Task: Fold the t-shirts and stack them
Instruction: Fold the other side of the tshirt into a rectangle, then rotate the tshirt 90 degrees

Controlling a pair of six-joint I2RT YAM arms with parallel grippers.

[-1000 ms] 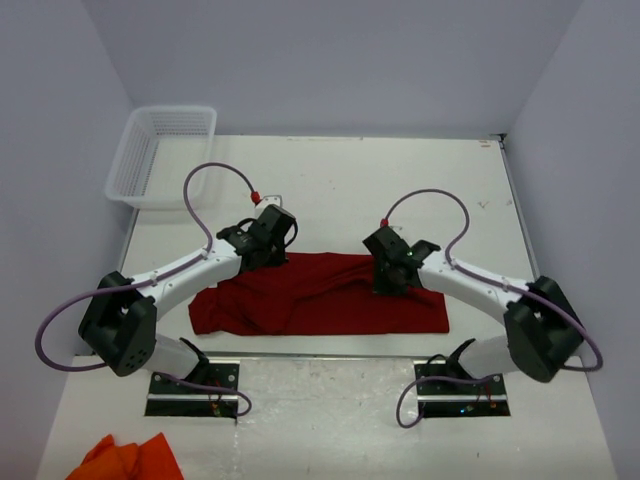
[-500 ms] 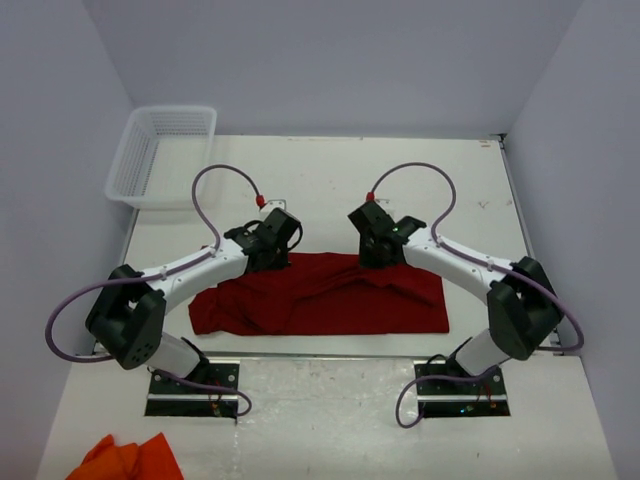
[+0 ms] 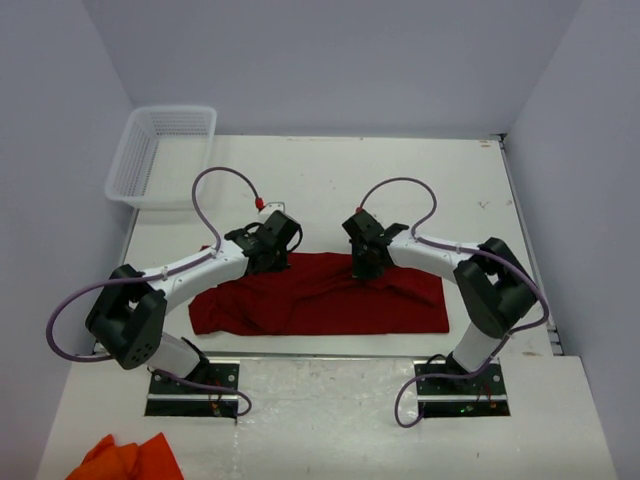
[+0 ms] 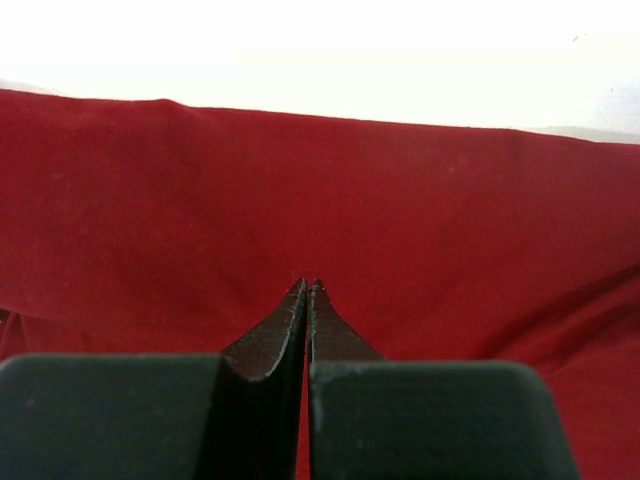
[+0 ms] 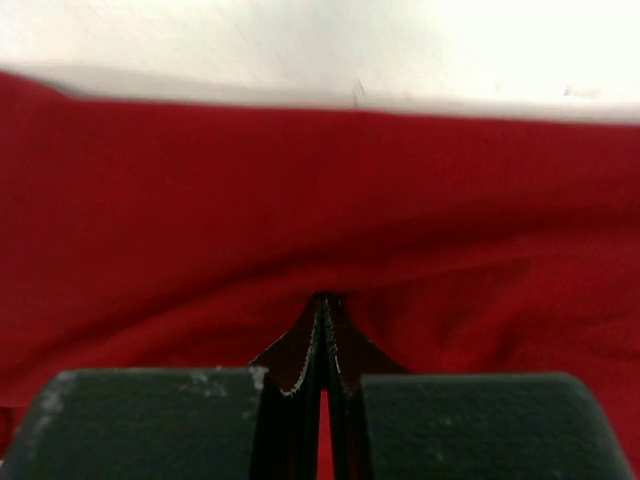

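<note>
Our right tool [image 3: 362, 270] now sits nearer the middle of the table [image 3: 400, 170] than a second ago. Both it and our left tool [image 3: 274, 262] are pressed together at the far edge of the crimson t-shirt [image 3: 310, 300], which lies lengthwise along the table's near edge.

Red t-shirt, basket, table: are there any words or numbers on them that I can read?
No text can be read in any view.
Red t-shirt: plain cloth, no print or label showing.
White basket: no label showing.
Table: a few tiny dark marks, too small to tell whether they are writing.
</note>
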